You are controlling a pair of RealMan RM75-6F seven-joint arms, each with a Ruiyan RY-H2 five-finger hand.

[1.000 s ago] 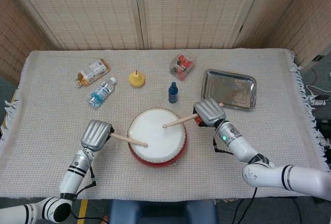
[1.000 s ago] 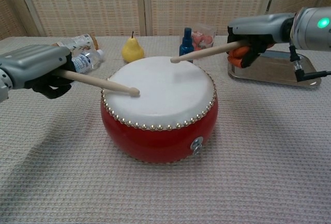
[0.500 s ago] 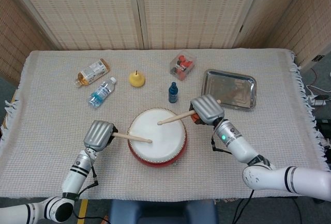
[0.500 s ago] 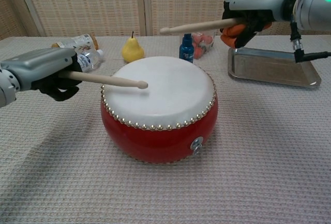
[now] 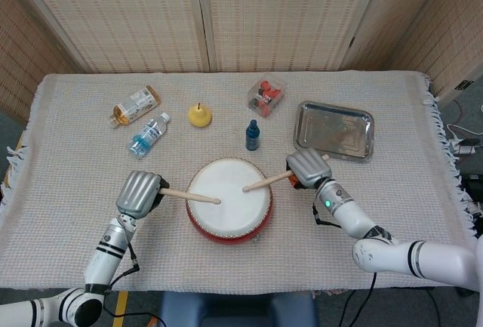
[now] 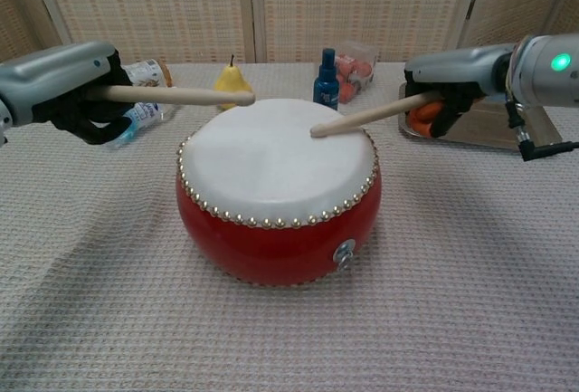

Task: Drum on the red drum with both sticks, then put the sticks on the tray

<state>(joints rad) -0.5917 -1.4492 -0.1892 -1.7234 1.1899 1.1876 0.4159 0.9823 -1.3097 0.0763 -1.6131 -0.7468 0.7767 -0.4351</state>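
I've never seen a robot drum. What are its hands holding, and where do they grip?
Each holds a wooden stick by its butt end: left hand the raised left stick, right hand the right stick.

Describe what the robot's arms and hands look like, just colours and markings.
Both hands, the left hand and the right hand, have silver-grey backs and black fingers. The right shows orange at the palm. The forearms are white with black bands and thin black cables, and the right wrist carries a green light.

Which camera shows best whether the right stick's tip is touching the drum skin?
The chest view: its side-on angle shows the right stick angled down, tip meeting the drum skin. The head view looks from above, so the tip's height cannot be judged.
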